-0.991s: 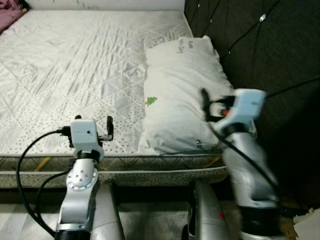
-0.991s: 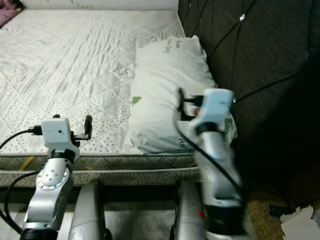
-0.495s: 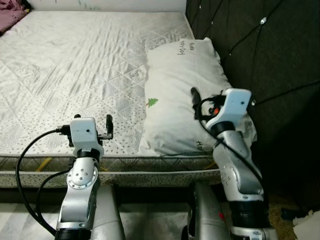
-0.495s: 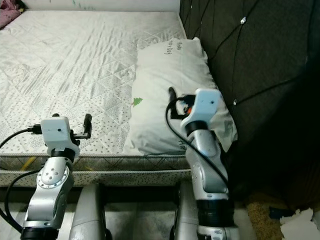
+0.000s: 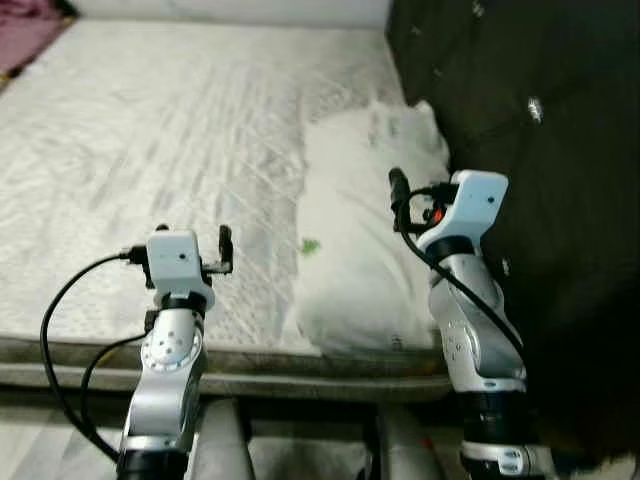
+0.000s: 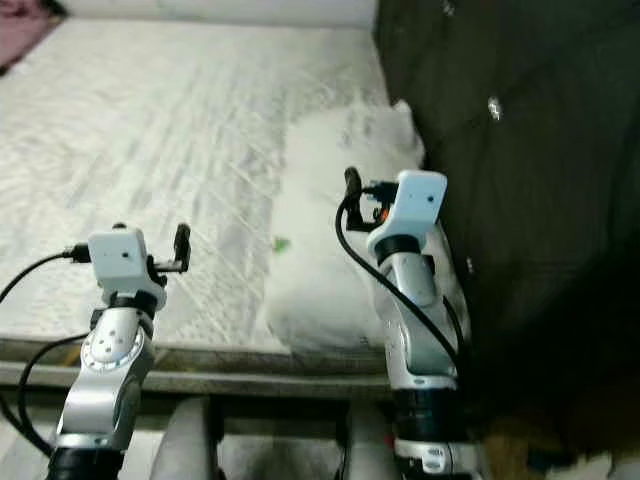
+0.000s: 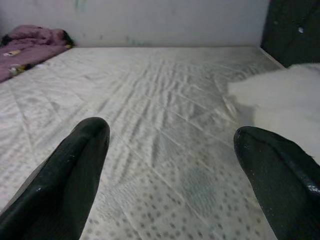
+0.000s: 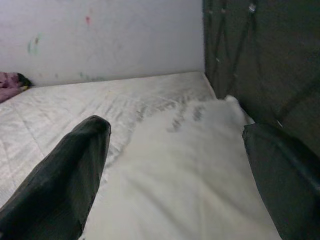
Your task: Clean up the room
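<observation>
A white pillow (image 5: 360, 255) with a small green print lies on the right side of the white quilted mattress (image 5: 150, 130), against the dark headboard (image 5: 520, 90). My right gripper (image 8: 175, 130) is open and hovers well above the pillow's near half; one black finger (image 5: 397, 186) stands up beside its white wrist. My left gripper (image 7: 170, 135) is open too, above the bare mattress near the front edge, left of the pillow, with one finger (image 5: 226, 246) showing. Neither gripper holds anything.
A purple bundle of cloth (image 7: 35, 42) lies at the bed's far left corner, against the pale wall (image 8: 100, 35). The tufted headboard closes off the right side. The mattress's front edge (image 5: 250, 360) runs just before my arms.
The whole picture has shifted and blurred, so the camera moved. My right arm has swung a little left and risen over the pillow. The left arm has risen and shifted a little.
</observation>
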Available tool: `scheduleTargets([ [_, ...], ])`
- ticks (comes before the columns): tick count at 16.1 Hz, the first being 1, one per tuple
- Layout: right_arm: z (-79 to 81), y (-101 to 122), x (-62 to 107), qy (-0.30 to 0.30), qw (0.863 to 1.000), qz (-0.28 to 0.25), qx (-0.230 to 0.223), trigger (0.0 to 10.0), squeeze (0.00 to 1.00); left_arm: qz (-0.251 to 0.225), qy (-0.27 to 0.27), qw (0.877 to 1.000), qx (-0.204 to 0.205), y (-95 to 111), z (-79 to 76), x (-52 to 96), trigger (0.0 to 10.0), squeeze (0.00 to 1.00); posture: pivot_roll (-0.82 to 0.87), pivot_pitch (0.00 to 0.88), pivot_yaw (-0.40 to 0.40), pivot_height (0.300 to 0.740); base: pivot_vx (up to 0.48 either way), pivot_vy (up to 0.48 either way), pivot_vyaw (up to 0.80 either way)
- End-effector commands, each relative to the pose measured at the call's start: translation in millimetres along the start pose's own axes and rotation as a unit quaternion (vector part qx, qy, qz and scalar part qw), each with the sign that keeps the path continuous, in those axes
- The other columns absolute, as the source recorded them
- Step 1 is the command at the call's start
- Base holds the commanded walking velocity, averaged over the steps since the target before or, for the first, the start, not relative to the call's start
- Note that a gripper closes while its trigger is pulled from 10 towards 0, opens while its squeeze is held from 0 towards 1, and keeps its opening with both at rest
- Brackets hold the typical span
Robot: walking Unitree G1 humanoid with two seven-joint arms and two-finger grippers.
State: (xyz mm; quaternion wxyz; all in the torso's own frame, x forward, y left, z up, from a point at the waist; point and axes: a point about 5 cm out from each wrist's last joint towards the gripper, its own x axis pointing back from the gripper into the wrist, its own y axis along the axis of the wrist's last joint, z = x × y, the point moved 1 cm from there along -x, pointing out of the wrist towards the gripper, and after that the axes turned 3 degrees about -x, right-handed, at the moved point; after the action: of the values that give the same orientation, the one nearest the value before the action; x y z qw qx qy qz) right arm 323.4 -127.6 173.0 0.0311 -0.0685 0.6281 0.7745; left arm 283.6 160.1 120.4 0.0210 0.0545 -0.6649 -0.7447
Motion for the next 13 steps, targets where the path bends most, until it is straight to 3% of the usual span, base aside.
scheduleTargets([
  [1, 1.9, 4, -3.7, 0.0, 1.0, -0.01, 0.0, 10.0, 0.0, 0.0, 0.015, 1.0, -0.013, 0, 3.1, -1.6, 10.0, 0.0, 0.03, 0.0, -0.021, 0.712, 0.0, 0.0, 0.0],
  [6, -3.5, 2, -4.0, -0.012, 1.0, -0.009, 0.008, 10.0, 0.0, -0.002, 0.013, 1.0, -0.002, 0, 3.1, -2.2, 10.0, 0.0, 0.03, 0.0, -0.019, 0.74, 0.0, 0.0, 0.0],
  [7, -4.3, 2, -3.6, -0.015, 1.0, -0.009, 0.01, 10.0, 0.0, -0.003, 0.003, 1.0, 0.003, 0, 1.9, -2.0, 10.0, 0.0, 0.03, 0.0, -0.019, 0.74, 0.0, 0.0, -0.4],
  [8, -6.2, 1, -3.3, -0.019, 1.0, -0.009, 0.013, 10.0, 0.0, 0.001, 0.009, 1.0, -0.019, -3, 4.4, -0.7, 10.0, 0.0, 0.03, 0.0, -0.019, 0.74, 0.0, 0.0, -0.43],
  [9, -8.1, 1, -3.2, -0.023, 1.0, -0.01, 0.014, 10.0, 0.0, 0.006, 0.04, 0.999, -0.034, -6, 13.1, -0.1, 10.0, 0.0, 0.03, 0.0, -0.018, 0.74, 0.0, 0.0, -0.43],
  [13, -10.8, 0, -3.6, -0.027, 0.999, -0.007, 0.016, 10.0, 0.0, 0.006, 0.037, 0.999, -0.014, -6, 15.8, -0.4, 10.0, 0.0, 0.03, 0.0, -0.021, 0.74, 0.0, 0.0, -0.43],
])
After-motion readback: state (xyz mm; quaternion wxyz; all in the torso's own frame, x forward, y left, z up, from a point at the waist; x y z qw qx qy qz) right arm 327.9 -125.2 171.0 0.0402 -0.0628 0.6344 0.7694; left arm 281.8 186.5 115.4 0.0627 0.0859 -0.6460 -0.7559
